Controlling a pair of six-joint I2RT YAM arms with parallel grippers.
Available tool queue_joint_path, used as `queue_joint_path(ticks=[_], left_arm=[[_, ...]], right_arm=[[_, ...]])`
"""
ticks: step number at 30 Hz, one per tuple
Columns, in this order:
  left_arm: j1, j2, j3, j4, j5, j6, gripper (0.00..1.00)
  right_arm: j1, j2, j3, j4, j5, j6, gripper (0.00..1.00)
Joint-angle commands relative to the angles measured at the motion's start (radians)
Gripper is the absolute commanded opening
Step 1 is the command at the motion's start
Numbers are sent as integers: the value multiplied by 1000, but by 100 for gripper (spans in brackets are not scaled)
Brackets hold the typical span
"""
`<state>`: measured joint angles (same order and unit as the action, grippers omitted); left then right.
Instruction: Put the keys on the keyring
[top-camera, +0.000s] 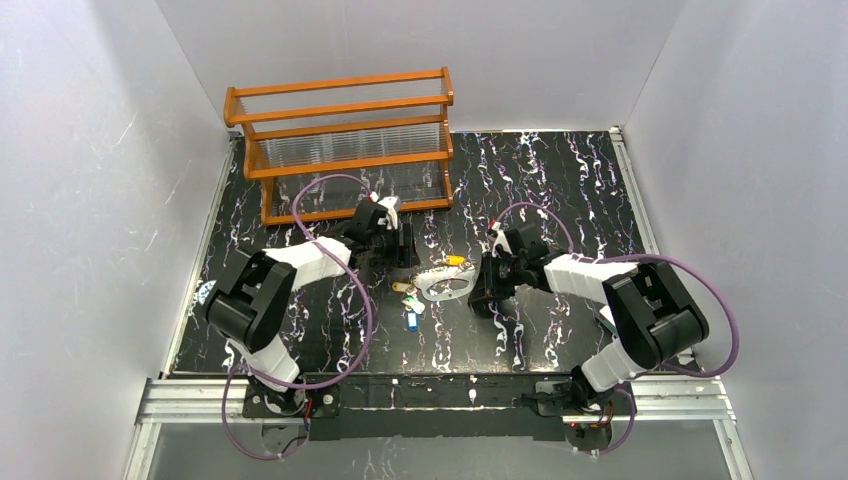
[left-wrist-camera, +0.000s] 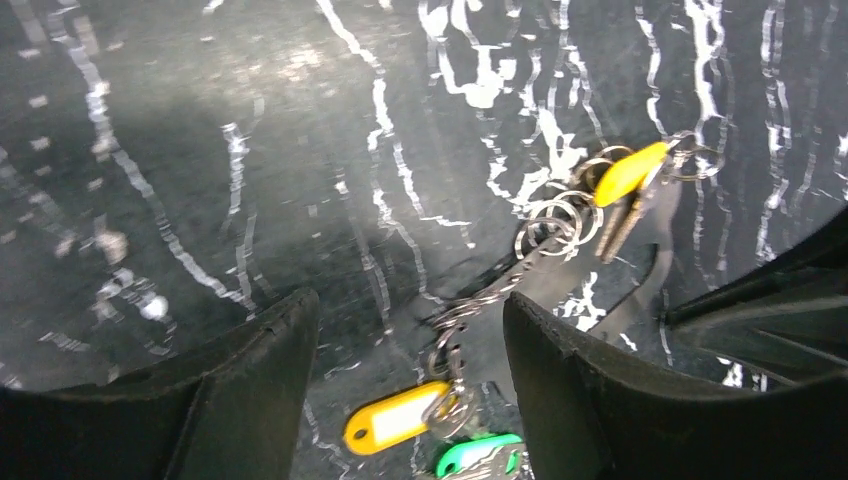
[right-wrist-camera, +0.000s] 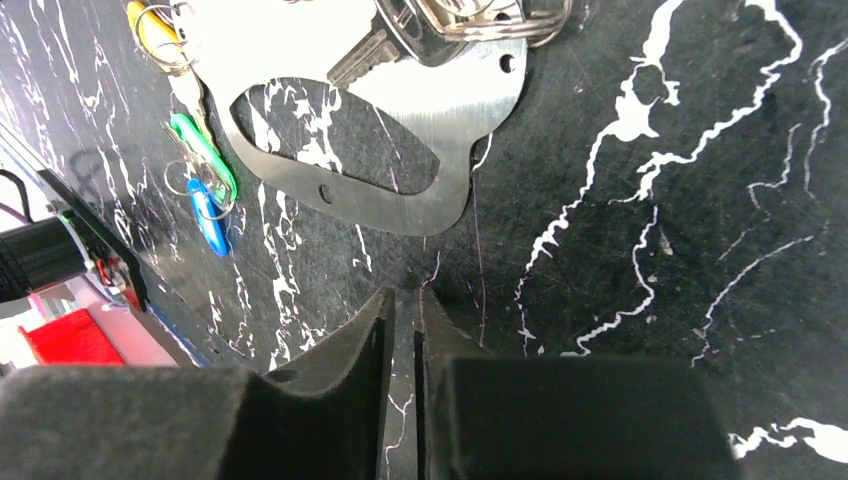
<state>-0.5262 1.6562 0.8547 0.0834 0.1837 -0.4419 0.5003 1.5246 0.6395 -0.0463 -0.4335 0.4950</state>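
Partly open, the left gripper hovers low over the black marbled table, holding nothing. Framed in the gap between its fingers runs a chain of small split rings, lying on the table. At the near end of that chain sit a yellow-tagged key and a green key. At the far end, a second yellow key lies right at the keyring.

Over to the right gripper: its jaws are drawn together to a thin slit with nothing between them, tips just beside the keyring's edge. From this camera the keyring shows as a flat silvery piece with an oval opening, lying flat. A blue key is clustered with the yellow and green ones on the side toward the left arm.

From above, the whole bunch lies mid-table between the two grippers, with a wooden rack well behind.
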Motion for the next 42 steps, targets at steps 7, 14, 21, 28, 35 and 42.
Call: queue_joint_path(ticks=[7, 14, 21, 28, 35, 42], left_arm=[[-8, 55, -61, 134, 221, -40, 57], [-29, -42, -180, 172, 235, -77, 50], [-41, -147, -235, 172, 153, -83, 51], [-29, -225, -195, 36, -18, -82, 62], [81, -206, -163, 82, 174, -184, 65], [202, -236, -242, 223, 283, -310, 65]], right_arm=[[5, 141, 100, -22, 50, -8, 2], [4, 205, 216, -59, 92, -49, 1], [4, 185, 268, -128, 146, -91, 8], [6, 100, 297, -189, 167, -133, 41], [13, 49, 286, -154, 135, -152, 63], [65, 111, 346, -157, 155, -139, 55]])
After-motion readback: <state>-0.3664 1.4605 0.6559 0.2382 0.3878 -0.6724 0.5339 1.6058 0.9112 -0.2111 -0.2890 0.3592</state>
